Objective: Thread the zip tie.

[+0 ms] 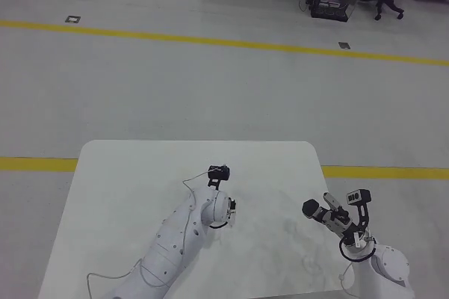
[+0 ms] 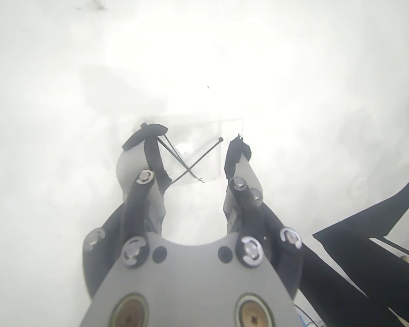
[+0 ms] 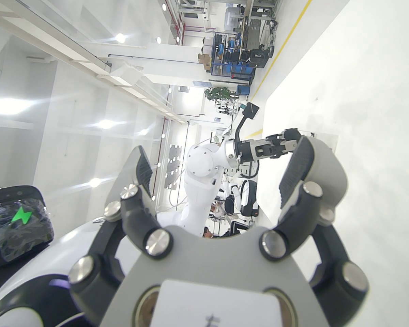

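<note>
Thin black zip tie (image 2: 191, 163) strands lie crossed in an X on a small clear plate (image 2: 230, 127) on the white table (image 1: 134, 194). My left gripper (image 2: 194, 148) points down over them, open, with the crossing between its black-tipped fingers (image 2: 150, 144); one strand ends close by a fingertip, and I cannot tell if they touch. The left arm (image 1: 208, 208) stands near the table's middle. My right gripper (image 3: 218, 168) is open and holds nothing, raised at the table's right edge (image 1: 321, 206) and turned sideways toward the left gripper (image 3: 276, 144).
The white tabletop (image 3: 361, 69) stretches bare around the plate, with a small dark scuff (image 2: 95, 4) farther off. A grey floor with yellow lines (image 1: 209, 41) lies beyond the table's far edge.
</note>
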Available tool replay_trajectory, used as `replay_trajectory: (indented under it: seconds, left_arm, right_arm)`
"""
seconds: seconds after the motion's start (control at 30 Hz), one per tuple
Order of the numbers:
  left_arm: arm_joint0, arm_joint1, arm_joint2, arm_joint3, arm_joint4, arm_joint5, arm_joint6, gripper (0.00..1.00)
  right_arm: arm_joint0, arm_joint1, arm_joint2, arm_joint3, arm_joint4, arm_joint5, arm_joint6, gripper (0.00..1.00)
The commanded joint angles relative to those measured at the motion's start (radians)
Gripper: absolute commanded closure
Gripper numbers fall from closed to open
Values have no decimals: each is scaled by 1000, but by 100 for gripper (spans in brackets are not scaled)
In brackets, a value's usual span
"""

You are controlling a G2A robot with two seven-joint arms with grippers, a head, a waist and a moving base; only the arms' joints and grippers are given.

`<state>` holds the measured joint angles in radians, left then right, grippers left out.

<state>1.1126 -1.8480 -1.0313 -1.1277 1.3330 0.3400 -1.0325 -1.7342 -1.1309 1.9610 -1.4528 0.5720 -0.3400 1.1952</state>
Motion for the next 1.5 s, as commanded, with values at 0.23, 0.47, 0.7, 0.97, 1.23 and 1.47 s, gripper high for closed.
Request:
replay_trajectory:
  seconds: [0.23, 0.47, 0.7, 0.97, 1.23, 1.47]
  left_arm:
    - [-6, -3, 0, 27, 4, 0, 6, 66]
    - [-12, -6, 2, 40, 11, 0, 13, 68]
    - [-9, -3, 16, 28, 19, 0, 22, 78]
    - [-4, 0, 34, 11, 68, 0, 19, 73]
    - [1, 5, 56, -11, 115, 0, 4, 73]
    - [-7, 3, 74, 7, 131, 0, -10, 73]
  right_arm:
    - [0, 0, 0, 0, 0, 0, 0, 0]
    - [0, 0, 0, 0, 0, 0, 0, 0]
    - [0, 0, 0, 0, 0, 0, 0, 0]
    - [0, 0, 0, 0, 0, 0, 0, 0]
    - [0, 0, 0, 0, 0, 0, 0, 0]
    - [0, 0, 0, 0, 0, 0, 0, 0]
